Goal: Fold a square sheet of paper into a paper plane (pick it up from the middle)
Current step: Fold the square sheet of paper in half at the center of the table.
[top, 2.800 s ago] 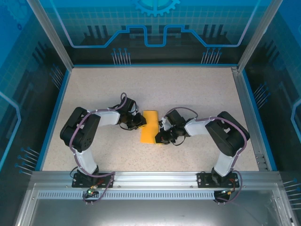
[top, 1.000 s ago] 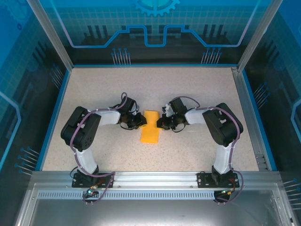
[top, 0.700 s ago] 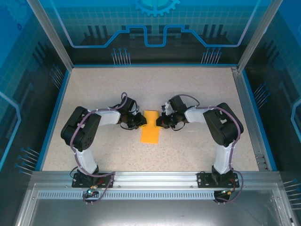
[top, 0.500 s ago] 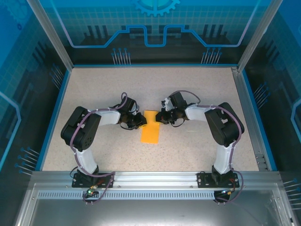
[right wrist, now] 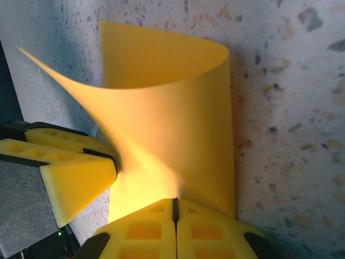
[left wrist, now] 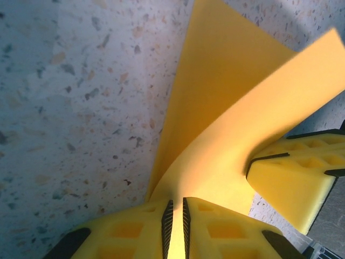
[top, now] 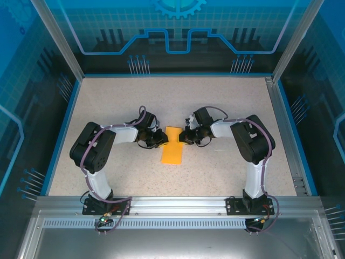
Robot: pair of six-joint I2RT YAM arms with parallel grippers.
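Note:
The square sheet of paper [top: 172, 147] is orange-yellow and lies mid-table as a folded, elongated strip, with its far end lifted and curled. My left gripper [top: 162, 139] is on that far end from the left, and its jaws [left wrist: 175, 216] are shut on the paper with a thin slit between the pads. From the right, my right gripper [top: 183, 137] meets the same end, its jaws [right wrist: 174, 208] shut tight on the sheet's edge. The paper [left wrist: 226, 108] bows up between the two grippers, and its near part [right wrist: 178, 97] rests on the table.
The speckled table [top: 215, 102] is bordered by a blue rim [top: 58, 129] and clear enclosure walls. Both arms fold inward toward the centre, their bases on the near metal rail [top: 178, 205]. The two grippers' yellow fingers [left wrist: 291, 183] are a few centimetres apart.
My right gripper has swung from the paper's right side up to its far end and shut there. The far end now looks narrower and raised. The left gripper has held still.

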